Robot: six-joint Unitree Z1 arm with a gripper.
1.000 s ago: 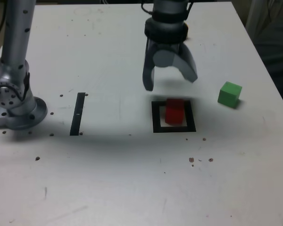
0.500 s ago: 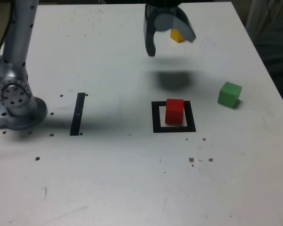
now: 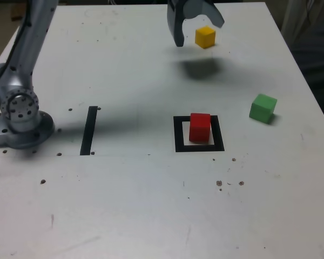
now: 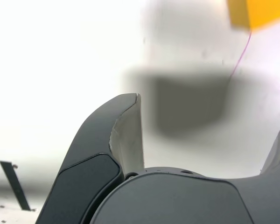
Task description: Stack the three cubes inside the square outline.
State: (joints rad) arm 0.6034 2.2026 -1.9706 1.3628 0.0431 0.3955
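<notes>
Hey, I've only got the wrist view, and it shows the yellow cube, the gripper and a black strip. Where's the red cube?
Observer: In the exterior view, the red cube sits inside the square outline.
Operator: Is anything stacked on it?
Observer: No, its top is bare.
Operator: And the green one?
Observer: The green cube stands on the table, outside the outline, to its right in the exterior view.
</notes>
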